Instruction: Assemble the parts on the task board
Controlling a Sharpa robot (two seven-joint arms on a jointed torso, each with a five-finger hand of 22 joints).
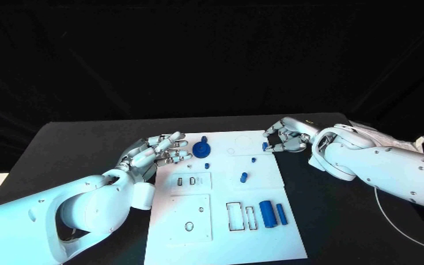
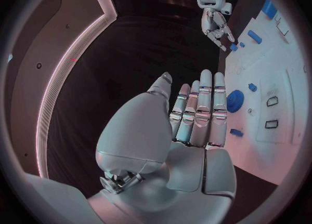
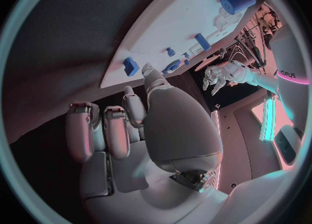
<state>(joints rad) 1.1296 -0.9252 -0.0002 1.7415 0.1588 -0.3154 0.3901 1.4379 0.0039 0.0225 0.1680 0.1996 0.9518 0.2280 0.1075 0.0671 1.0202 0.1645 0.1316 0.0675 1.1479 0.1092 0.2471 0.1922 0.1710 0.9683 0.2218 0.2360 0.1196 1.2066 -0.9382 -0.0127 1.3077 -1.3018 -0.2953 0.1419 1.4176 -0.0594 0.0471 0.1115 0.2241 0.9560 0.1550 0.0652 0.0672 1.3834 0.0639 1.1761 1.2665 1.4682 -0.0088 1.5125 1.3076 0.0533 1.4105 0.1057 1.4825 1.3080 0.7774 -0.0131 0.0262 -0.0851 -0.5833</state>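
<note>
The white task board [image 1: 221,240] lies in the middle of the black table. On it are a round blue gear [image 1: 202,149], several small blue pegs such as one near the middle [image 1: 243,178], and two blue cylinders [image 1: 267,214] at the near right. My left hand [image 1: 163,148] hovers at the board's far-left edge beside the gear [image 2: 234,100], its fingers [image 2: 205,104] stretched out and holding nothing. My right hand [image 1: 287,136] hangs at the far-right edge with its fingers half curled around nothing. Its fingertips are close to a small blue piece [image 1: 265,146] [image 3: 131,66] without gripping it.
Rectangular outlined slots [image 1: 238,216] and a raised white panel [image 1: 190,216] with holes take up the board's near half. A thin white cable [image 1: 389,216] runs across the table at the right. Bare black table [image 1: 79,148] lies to the left of the board.
</note>
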